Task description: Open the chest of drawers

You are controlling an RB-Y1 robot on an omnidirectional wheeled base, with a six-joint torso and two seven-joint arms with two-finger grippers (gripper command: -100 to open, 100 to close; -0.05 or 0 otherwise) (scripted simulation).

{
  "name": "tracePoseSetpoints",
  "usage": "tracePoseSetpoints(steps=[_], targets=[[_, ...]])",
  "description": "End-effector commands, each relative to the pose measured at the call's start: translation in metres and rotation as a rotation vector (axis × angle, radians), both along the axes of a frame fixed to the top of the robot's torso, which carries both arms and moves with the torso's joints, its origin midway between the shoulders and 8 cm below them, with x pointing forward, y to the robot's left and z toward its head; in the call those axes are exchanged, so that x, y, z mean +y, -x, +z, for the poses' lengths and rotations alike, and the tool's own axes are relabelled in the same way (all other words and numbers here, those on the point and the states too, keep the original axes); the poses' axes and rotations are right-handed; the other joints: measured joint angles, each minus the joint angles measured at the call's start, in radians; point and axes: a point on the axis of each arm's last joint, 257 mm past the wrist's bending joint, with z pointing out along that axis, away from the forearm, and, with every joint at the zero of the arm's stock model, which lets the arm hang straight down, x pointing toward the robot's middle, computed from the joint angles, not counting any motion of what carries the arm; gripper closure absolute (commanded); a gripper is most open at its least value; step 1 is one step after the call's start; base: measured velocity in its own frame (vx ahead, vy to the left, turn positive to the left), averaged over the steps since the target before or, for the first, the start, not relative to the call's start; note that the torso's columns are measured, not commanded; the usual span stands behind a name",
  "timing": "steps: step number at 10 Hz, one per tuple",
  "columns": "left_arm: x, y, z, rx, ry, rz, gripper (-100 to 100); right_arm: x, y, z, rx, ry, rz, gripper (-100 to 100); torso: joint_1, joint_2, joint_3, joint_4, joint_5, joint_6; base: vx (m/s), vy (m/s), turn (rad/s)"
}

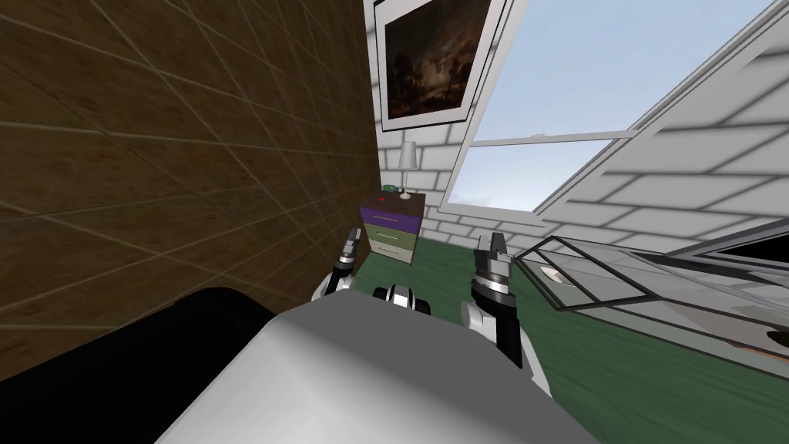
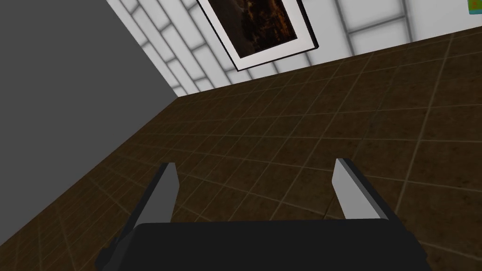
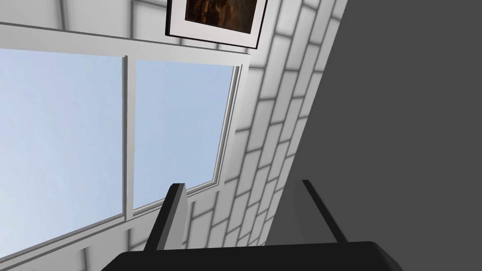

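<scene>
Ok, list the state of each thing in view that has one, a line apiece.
chest of drawers: all three drawers shut, fronts flush.
lamp: upright on the chest's top; lit or not, cannot tell.
left gripper: open, holding nothing, short of the chest.
right gripper: open, holding nothing, short of the chest.

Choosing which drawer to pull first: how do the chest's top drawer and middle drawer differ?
The top drawer is purple; the middle drawer is olive green. The top drawer sits nearest the lamp; the middle drawer lies just above a pale bottom drawer. Both look shut, with their fronts flush.
</scene>
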Motion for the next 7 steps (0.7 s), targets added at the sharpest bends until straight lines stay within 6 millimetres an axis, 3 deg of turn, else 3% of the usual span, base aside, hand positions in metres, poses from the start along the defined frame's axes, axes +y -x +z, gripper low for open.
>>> tracePoseSetpoints(steps=[1, 7], targets=[[0.004, 0.001, -0.014, -0.014, -0.015, 0.01, -100, 0.0, 0.0, 0.0, 0.0, 0.0, 0.0, 0, 0.0, -0.001, -0.001, 0.0, 0.0, 0.0, 0.153, -0.03, -0.045], [0.014, 0.0, -0.051, 0.014, -0.023, 0.029, -100, 0.0, 0.0, 0.0, 0.0, 0.0, 0.0, 0, 0.0, -0.003, -0.002, -0.001, 0.0, 0.0, 0.096, -0.033, -0.022]])
